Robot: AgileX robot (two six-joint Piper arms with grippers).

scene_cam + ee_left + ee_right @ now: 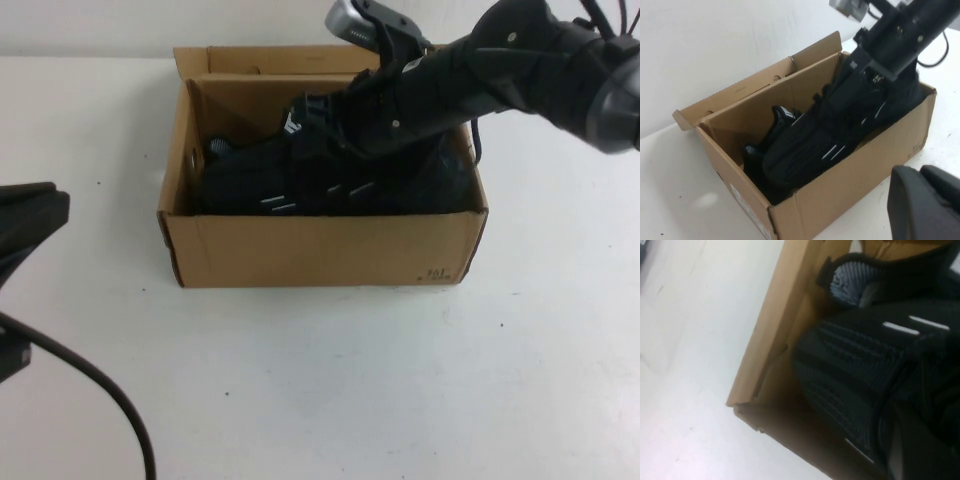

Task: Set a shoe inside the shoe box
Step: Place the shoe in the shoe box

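The brown shoe box stands open at the table's middle, its flap lid folded back. The black shoe with white dashes on its side lies tilted inside it, toe toward the box's left end. My right gripper reaches down into the box from the right and is shut on the shoe near its collar. The left wrist view shows the shoe, the box and the right gripper. My left gripper is held shut high above the table far left, holding nothing.
A twin black sneaker with a white-striped tongue tab lies behind the shoe in the box. A black cable curves across the table's front left. The box's near wall stands close beside the shoe's toe.
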